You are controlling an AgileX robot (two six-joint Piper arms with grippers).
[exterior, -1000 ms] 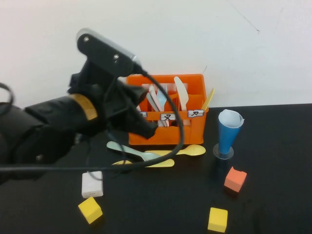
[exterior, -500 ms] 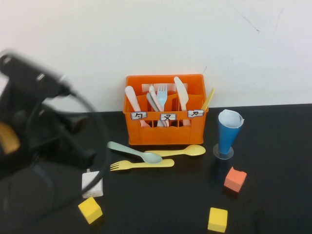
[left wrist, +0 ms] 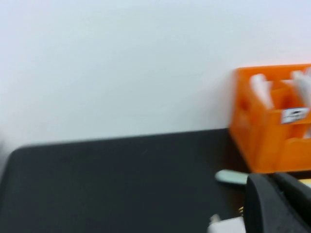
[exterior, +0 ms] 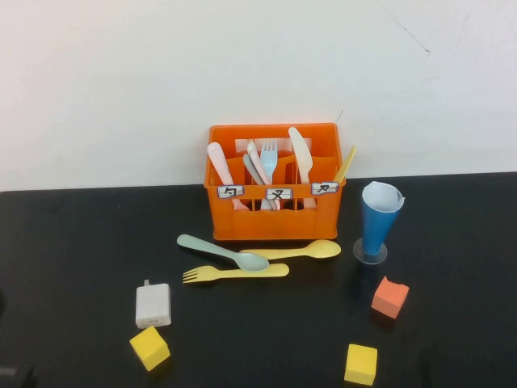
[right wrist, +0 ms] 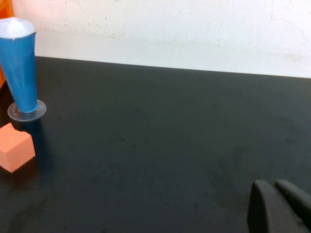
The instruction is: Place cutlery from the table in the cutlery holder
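The orange cutlery holder (exterior: 276, 218) stands at the back of the black table (exterior: 81, 242). Several pastel pieces stand in it, among them a pale blue fork (exterior: 269, 158) and a cream knife (exterior: 300, 153). A pale yellow handle (exterior: 346, 166) leans at its right end. A pale green spoon (exterior: 222, 251), a yellow spoon (exterior: 300, 250) and a yellow fork (exterior: 236, 273) lie on the table in front of it. I cannot pick out a pink fork. Neither arm shows in the high view. My left gripper (left wrist: 272, 178) is shut and empty, left of the holder (left wrist: 272, 121). My right gripper (right wrist: 273, 184) is shut and empty, over bare table.
A white charger block (exterior: 153, 305) and a yellow cube (exterior: 149, 347) lie front left. A blue cone cup (exterior: 378, 220), an orange cube (exterior: 390, 297) and another yellow cube (exterior: 360, 364) are at the right. The cup (right wrist: 19, 68) and orange cube (right wrist: 15, 146) show in the right wrist view.
My left arm was over the holder's left side a second ago. It has pulled back to the left and out of the high view. The cutlery has not moved.
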